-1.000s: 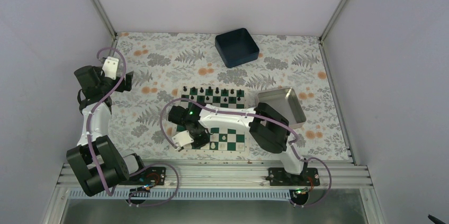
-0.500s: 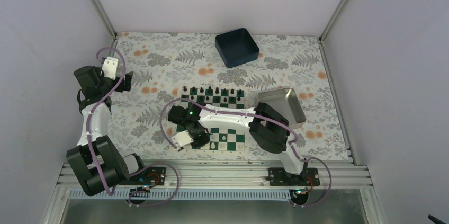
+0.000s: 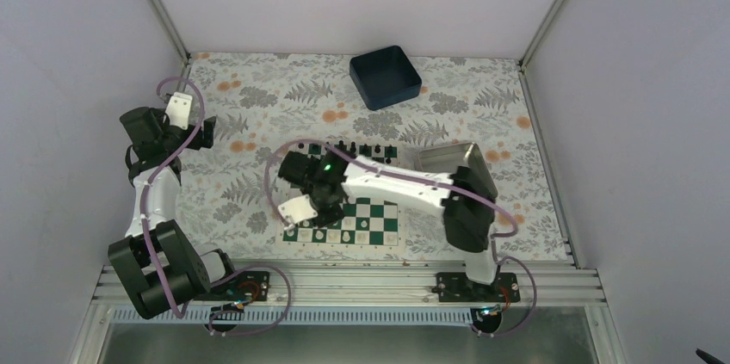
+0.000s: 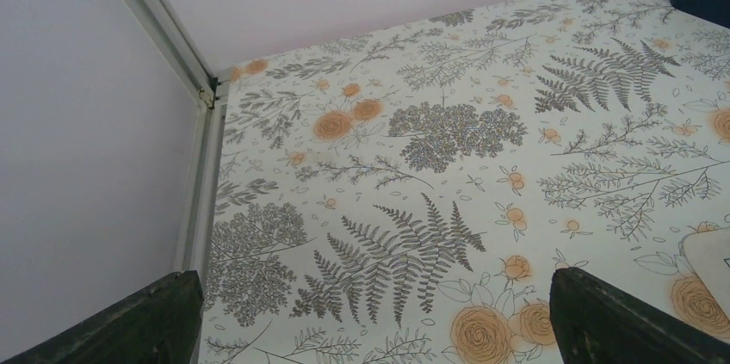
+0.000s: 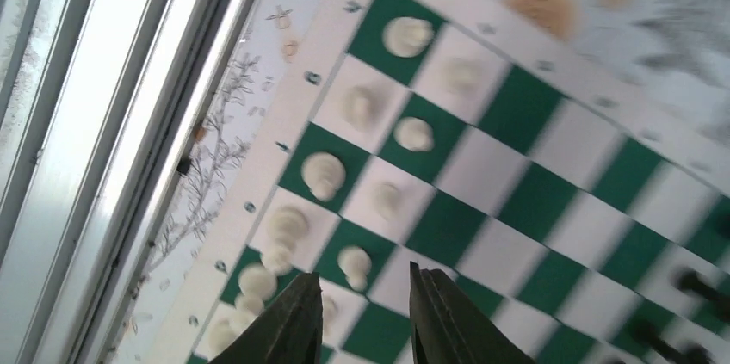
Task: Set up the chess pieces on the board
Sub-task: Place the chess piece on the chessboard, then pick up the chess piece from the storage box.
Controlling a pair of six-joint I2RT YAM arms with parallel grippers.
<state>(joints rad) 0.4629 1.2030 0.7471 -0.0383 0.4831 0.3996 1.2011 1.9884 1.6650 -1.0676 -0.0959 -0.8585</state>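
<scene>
Here, white chess pieces (image 5: 324, 173) stand in two rows along the 6 o'clock edge of the board (image 5: 516, 114). The right gripper (image 5: 363, 321) hovers above them, slightly parted, grasping nothing. At 9 o'clock, well apart, the left gripper (image 4: 370, 330) hangs released over the flowered desk (image 4: 448, 132). Black pieces (image 3: 366, 151) line the board's 12 o'clock edge.

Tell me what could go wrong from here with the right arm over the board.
1. The right gripper hangs empty over tightly packed white pieces at the near corner of the board. A descent there could topple neighbours.
2. The right wrist view is blurred, so judging squares from it could mislead.
3. The arm's purple cable loops close to the black pieces and might snag them.
</scene>
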